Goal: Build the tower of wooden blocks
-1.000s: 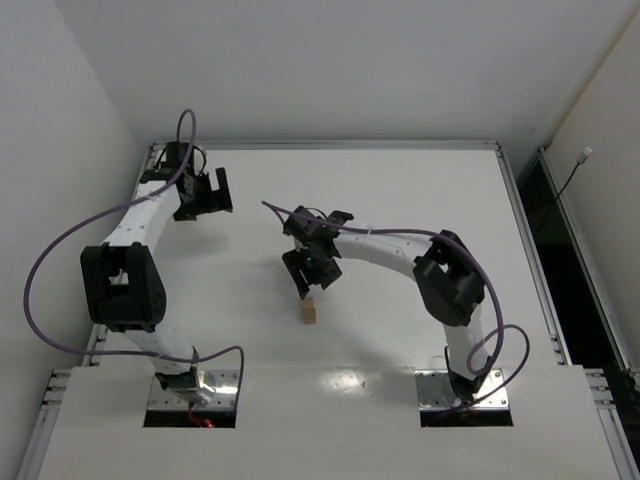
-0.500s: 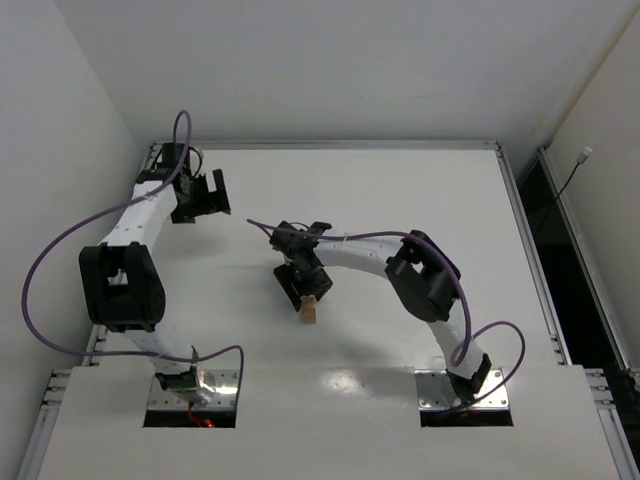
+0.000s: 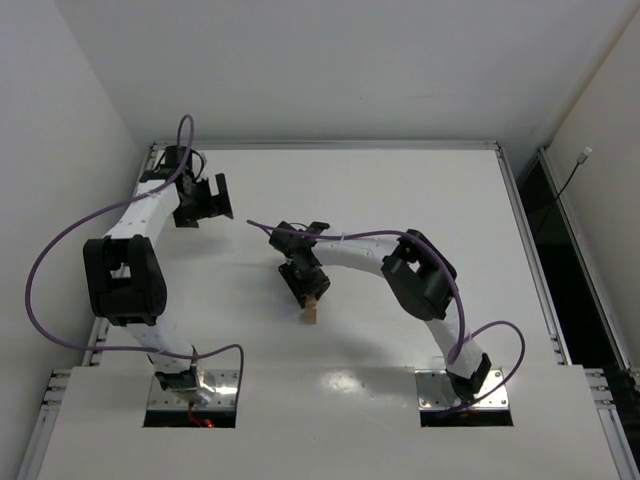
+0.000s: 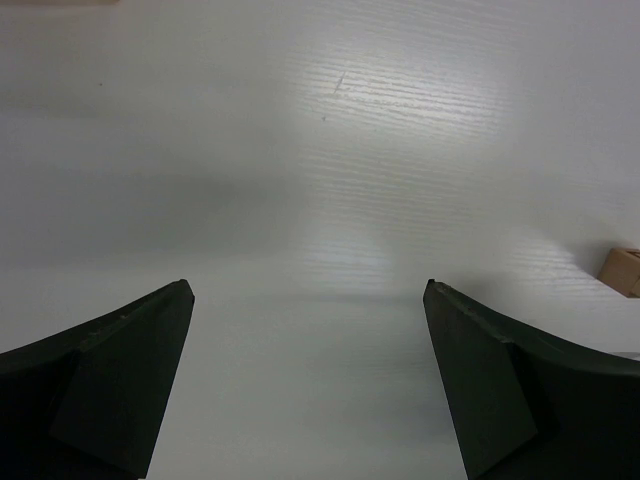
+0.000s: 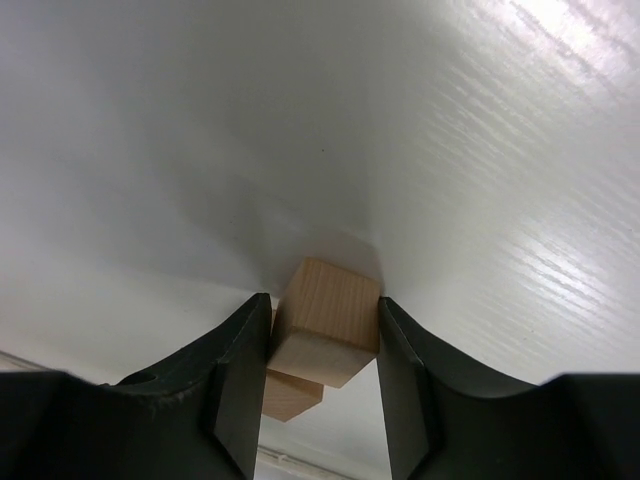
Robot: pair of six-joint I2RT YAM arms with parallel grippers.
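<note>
In the right wrist view a light-tan wood block sits between the two black fingers of my right gripper, and both fingers touch its sides. A second wood block lies right beside it, turned a little, so the two form a close pair. From above, this pair stands near the middle of the white table, with the right gripper over its top. My left gripper hangs wide open at the far left with nothing in it.
A tan wooden piece shows at the right edge of the left wrist view, too cut off to tell what it is. Purple cables loop off both arms. A raised metal rim runs along the table's far edge.
My right arm has swung left and down over the blocks, and its fingers have closed in on one block. The left arm has barely moved.
</note>
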